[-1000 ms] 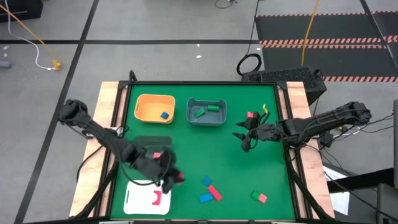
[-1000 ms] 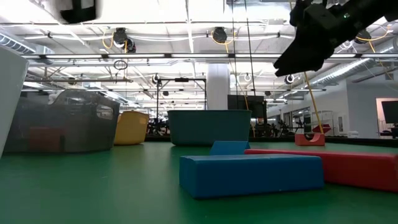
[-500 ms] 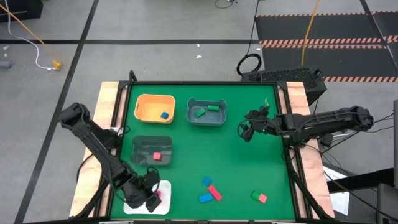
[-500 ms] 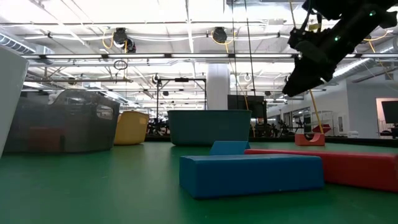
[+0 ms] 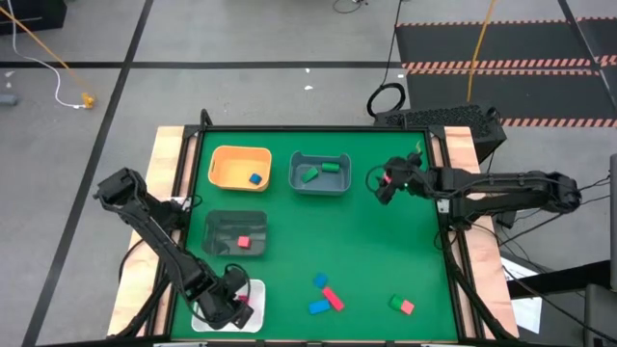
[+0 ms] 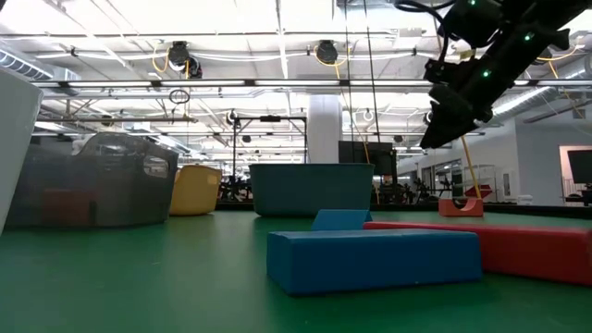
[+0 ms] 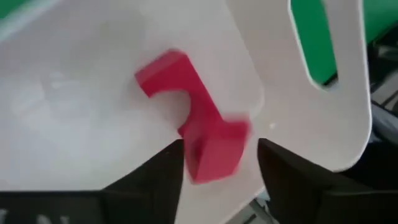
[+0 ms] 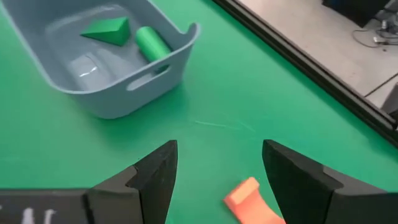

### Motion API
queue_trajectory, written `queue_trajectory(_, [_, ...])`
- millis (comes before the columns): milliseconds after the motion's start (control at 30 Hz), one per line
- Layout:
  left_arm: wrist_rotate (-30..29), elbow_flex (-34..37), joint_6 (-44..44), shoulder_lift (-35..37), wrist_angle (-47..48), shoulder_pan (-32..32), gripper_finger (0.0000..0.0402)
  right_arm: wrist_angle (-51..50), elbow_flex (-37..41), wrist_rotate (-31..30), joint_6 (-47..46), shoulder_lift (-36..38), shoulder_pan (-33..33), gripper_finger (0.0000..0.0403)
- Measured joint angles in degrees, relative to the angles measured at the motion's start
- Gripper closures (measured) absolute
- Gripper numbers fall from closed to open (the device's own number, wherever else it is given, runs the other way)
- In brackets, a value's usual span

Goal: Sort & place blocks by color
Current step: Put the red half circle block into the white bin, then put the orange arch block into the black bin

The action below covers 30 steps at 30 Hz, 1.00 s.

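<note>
High view shows sorting partly done: the left gripper, fingers parted, hangs over a red block on the white tray, the right gripper open above a pink block, while several blocks lie loose.

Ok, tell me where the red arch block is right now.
The red arch block lies on the white tray at the table's front left corner, right under the left claw.
</note>
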<state>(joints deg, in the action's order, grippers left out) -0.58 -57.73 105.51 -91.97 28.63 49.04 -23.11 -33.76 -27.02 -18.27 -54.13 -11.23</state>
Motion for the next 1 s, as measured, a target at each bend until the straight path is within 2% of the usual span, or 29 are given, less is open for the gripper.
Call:
queue_trajectory(133, [0.81, 0.0, -0.04, 0.01, -0.25, 0.01, 0.016, -0.04, 0.0, 0.17, 1.42, 0.0, -1.56, 0.0177])
queue_trajectory(267, [0.81, 0.0, -0.91, 0.01, -0.47, -0.64, 0.0139, -0.4, 0.0, 0.24, 2.74, 0.0, -2.76, 0.0177])
queue_trajectory(433, [0.69, 0.0, -6.16, 1.52, -4.15, -2.03, 0.0143, -0.53, 0.0, 0.69, 4.46, -0.21, -4.55, 0.0177])
queue_trajectory(633, [-0.33, -0.01, -10.16, 5.12, -5.25, -2.55, 0.0162, -0.23, 0.23, 6.37, 8.24, -2.61, -7.12, 0.0177])
queue_trajectory(800, [-8.83, -0.01, -15.08, 7.99, -4.97, -3.17, 0.0173, 0.89, 2.32, 6.4, 15.62, -5.56, -9.23, 0.0177])
queue_trajectory(1000, [-22.53, -0.01, -24.71, 11.34, -6.45, -6.33, 0.0176, 2.55, 4.7, 6.38, 21.67, -8.44, -12.53, 0.0177])
